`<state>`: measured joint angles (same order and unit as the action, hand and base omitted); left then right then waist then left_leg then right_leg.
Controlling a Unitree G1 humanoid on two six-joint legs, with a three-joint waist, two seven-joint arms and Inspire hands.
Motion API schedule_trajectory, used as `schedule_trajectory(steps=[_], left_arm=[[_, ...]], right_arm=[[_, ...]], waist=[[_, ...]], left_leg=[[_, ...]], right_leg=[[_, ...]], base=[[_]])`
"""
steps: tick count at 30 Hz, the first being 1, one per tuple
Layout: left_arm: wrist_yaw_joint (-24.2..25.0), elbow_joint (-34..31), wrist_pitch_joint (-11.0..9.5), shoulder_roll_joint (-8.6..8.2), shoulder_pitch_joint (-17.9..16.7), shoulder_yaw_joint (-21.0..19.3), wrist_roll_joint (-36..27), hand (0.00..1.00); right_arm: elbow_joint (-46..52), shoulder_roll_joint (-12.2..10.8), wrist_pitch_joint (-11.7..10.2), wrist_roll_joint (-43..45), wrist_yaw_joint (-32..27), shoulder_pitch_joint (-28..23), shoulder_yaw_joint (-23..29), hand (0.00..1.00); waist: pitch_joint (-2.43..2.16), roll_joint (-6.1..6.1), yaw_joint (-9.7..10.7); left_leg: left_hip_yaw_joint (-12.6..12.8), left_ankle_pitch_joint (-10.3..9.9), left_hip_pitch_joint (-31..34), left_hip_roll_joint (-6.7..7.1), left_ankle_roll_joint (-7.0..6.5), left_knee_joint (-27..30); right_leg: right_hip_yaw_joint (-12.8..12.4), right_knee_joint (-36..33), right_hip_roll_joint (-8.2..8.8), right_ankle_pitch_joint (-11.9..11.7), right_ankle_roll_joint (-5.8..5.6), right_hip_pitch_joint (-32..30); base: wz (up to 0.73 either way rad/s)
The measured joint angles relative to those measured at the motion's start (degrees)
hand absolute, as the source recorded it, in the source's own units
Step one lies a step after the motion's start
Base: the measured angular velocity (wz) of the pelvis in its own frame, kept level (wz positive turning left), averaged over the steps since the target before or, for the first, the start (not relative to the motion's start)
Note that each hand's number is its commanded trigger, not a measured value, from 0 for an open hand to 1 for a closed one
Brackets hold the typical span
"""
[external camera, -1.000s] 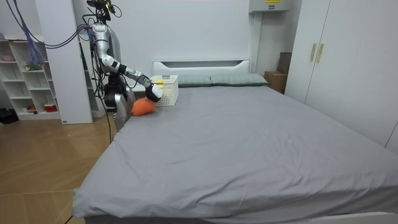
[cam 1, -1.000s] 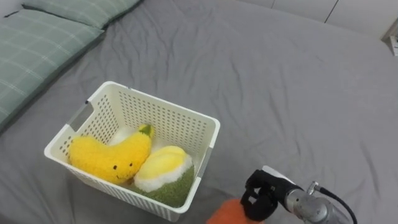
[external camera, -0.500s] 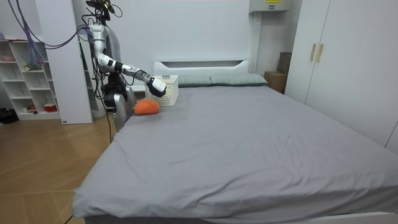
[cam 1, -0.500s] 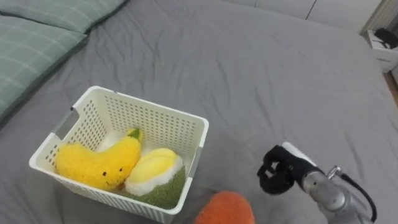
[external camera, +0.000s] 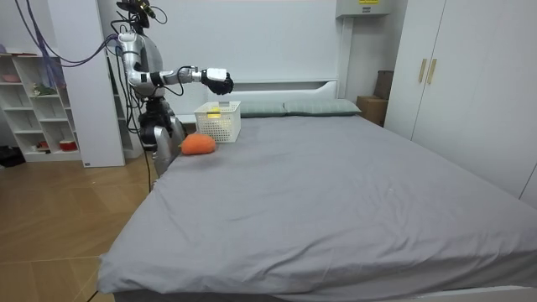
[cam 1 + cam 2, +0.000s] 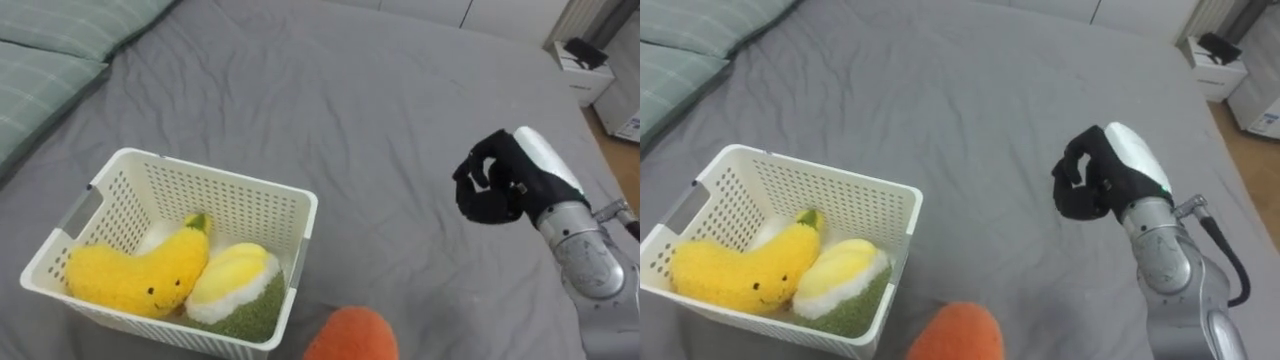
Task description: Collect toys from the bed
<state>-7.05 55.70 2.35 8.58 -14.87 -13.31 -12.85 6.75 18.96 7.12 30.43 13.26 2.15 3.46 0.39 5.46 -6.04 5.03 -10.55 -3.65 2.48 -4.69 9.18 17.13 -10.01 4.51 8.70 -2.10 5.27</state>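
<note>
A white slotted basket [image 6: 215, 180] stands on the grey bed, holding a yellow banana plush [image 6: 130, 280] and a yellow-and-green plush [image 6: 232, 290]. Just right of the basket's near corner lies an orange plush toy [image 6: 350, 335] on the sheet, touching nothing else. My right hand [image 6: 492, 185] hangs in the air well above and to the right of that toy, fingers curled, holding nothing. In the room view this hand [image 5: 220, 81] is stretched out above the basket [image 5: 218, 123], and the orange toy [image 5: 197, 144] rests by the bed's edge near where I stand.
Green checked pillows [image 6: 40, 60] lie at the head of the bed, left of the basket. Wide bare grey sheet [image 6: 380, 120] spreads beyond the basket. A white bedside unit [image 6: 585, 70] shows at the far right. White shelves [image 5: 38, 109] stand behind me.
My right hand let go of the orange toy, which now lies on the bed, and rose up and away to the right. The eye view has shifted.
</note>
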Motion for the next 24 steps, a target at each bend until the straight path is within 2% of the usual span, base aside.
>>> schedule_trajectory(steps=[1, 2, 8, 11, 14, 17, 19, 21, 24], left_arm=[[0.0, 0.0, 0.0, 0.01, 0.1, 0.0, 0.0, 0.0], [0.0, 0.0, 0.0, 0.02, 0.1, 0.0, 0.0, 0.0], [0.0, -0.1, 0.0, 0.01, 0.1, 0.0, 0.0, 0.0], [-0.2, -0.1, 0.0, -0.01, 0.5, 0.2, -0.1, 0.0], [-0.3, 0.1, 0.0, 0.01, 0.6, 0.6, -0.9, 0.0], [-0.3, 0.2, 0.0, -0.17, 0.8, 1.1, 0.0, 0.0], [-0.2, 0.2, 0.1, -0.17, 0.4, 1.2, 0.1, 0.0], [-0.1, -0.8, 0.1, -0.23, 0.4, 1.2, 0.1, 0.0], [-0.1, -0.8, 0.2, -0.19, 0.5, 1.4, 0.1, 0.0]], right_arm=[[0.9, 0.1, 0.0, 0.0, 0.0, 0.4, 0.0, 0.45], [1.1, 0.1, -0.1, -0.1, 0.0, 0.7, 0.0, 0.0], [1.2, 1.1, 0.0, -0.2, -0.1, 4.3, 0.0, 0.0], [0.5, 1.2, 0.1, -4.2, -0.6, 4.8, -0.3, 0.0], [-0.9, 1.1, 0.2, -7.0, -0.7, 4.8, -2.7, 0.0], [-1.7, 0.5, 0.5, -7.6, 0.4, 2.9, -6.1, 0.0], [-5.2, -0.2, 0.6, -7.0, 2.1, 2.4, -8.7, 0.0], [-8.8, -1.2, 1.1, -5.2, 3.9, 2.0, -10.0, 0.0], [-15.5, -1.5, 2.0, -5.1, 6.1, 0.9, -12.7, 0.0]], waist=[[0.04, 0.01, 0.0], [0.06, -0.02, 0.0], [0.14, -0.13, -0.2], [0.18, -0.18, -1.2], [0.47, -0.42, -2.0], [0.44, -0.39, -2.5], [0.59, -0.63, -3.5], [0.46, -0.47, -4.0], [0.32, -0.45, -5.3]], left_leg=[[-0.1, 0.0, 0.0, 0.01, 0.0, 0.0], [-0.2, 0.0, 0.0, 0.01, 0.0, 0.0], [-0.5, 0.0, 0.1, 0.02, 0.0, 0.1], [-0.5, 0.0, 0.0, 0.01, 0.0, 0.1], [-0.4, 0.0, -0.2, 0.03, 0.0, 0.2], [-0.4, 0.0, -0.1, 0.02, 0.0, 0.2], [-0.5, -0.1, 0.0, 0.02, -0.04, 0.3], [-0.5, -0.1, 0.2, 0.02, -0.07, 0.4], [-0.6, -0.2, 0.5, 0.06, -0.15, 0.6]], right_leg=[[0.1, 0.0, 0.0, 0.0, 0.0, 0.1], [0.1, 0.0, -0.01, 0.0, 0.0, 0.1], [0.1, 0.0, -0.03, 0.0, 0.0, 0.2], [0.2, 0.1, 0.0, 0.0, 0.0, 0.2], [0.2, 0.2, -0.03, 0.0, -0.02, 0.4], [0.3, 0.2, -0.02, 0.0, -0.03, 0.4], [0.3, 0.2, -0.01, 0.0, -0.03, 0.3], [0.3, 0.1, 0.02, 0.0, -0.03, 0.2], [0.6, 0.2, 0.42, 0.0, -0.08, 0.1]], base=[[0.04], [0.04], [0.0], [0.0], [0.0], [0.0], [0.0], [0.0], [0.03]])
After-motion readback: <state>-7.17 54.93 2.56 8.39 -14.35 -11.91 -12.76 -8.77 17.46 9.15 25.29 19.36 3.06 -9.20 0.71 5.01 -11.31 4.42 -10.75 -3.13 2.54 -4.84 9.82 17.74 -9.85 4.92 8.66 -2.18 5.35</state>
